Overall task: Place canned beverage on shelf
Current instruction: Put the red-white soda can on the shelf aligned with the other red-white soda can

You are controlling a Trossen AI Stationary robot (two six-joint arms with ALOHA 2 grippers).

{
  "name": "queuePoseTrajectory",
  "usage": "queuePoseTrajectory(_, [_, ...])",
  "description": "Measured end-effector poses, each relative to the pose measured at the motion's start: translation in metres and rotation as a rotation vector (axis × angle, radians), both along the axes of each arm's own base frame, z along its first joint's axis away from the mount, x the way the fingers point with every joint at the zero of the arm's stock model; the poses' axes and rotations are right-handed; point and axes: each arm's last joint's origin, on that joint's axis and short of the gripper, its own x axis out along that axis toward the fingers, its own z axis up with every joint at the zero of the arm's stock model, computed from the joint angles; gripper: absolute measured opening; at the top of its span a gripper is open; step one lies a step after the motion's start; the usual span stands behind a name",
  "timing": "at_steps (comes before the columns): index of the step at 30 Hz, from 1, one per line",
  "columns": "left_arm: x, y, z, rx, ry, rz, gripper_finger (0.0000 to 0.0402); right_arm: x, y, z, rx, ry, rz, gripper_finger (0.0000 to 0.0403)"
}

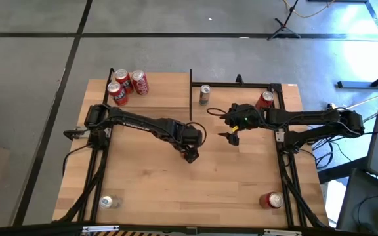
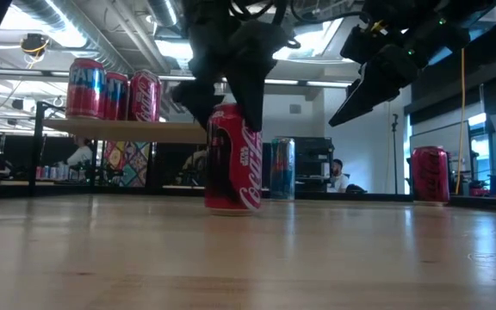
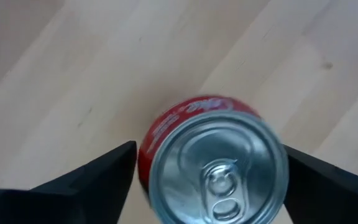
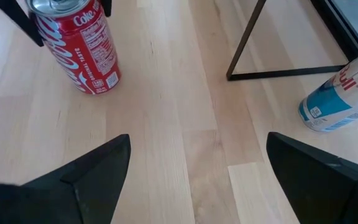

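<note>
From my end the left gripper (image 2: 231, 95) hangs right over the Coke can (image 2: 233, 159), which stands mid-table, fingers spread either side of it, not gripping. Right gripper (image 1: 233, 136) hovers nearby, wide open and empty. Shelf (image 2: 127, 130) at the back-left corner holds three cans (image 1: 128, 85)

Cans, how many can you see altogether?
8. Three red cans on the shelf, a Coke can under the left gripper, a silver can back middle, a red can back right, one can at each front corner. Others may be hidden.
</note>
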Motion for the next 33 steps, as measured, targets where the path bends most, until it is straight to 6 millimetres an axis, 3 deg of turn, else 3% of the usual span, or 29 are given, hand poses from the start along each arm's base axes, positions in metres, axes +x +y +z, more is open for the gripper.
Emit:
queuePoseTrajectory(5, [0.0,0.002,0.001,0.013,0.009,-0.103,0.0266,0.0,0.0,0.0,0.0,-0.001,-0.001,0.0367])
queuePoseTrajectory(9, [-0.008,0.005,0.01,-0.014,0.027,-0.178,0.0265,0.002,0.0,0.002,-0.004,-0.027,-0.001,0.0367])
queuePoseTrajectory(13, [-0.023,0.006,0.054,0.005,-0.027,-0.234,0.0265,0.005,-0.001,0.009,-0.012,-0.075,-0.001,0.0367])
queuePoseTrajectory(19, [-0.062,0.013,0.118,0.039,-0.132,-0.26,0.0265,0.012,-0.002,0.034,-0.025,-0.147,-0.015,0.0367])
queuePoseTrajectory(23, [-0.103,0.027,0.156,0.061,-0.175,-0.229,0.0265,0.016,-0.004,0.05,-0.054,-0.193,-0.047,0.0367])
queuePoseTrajectory(29, [-0.16,0.049,0.188,0.134,-0.191,-0.187,0.0265,0.016,-0.013,0.062,-0.034,-0.235,-0.105,0.0367])
queuePoseTrajectory(33, [-0.192,0.064,0.198,0.187,-0.162,-0.165,0.0265,0.014,-0.024,0.061,0.019,-0.243,-0.19,0.0367])
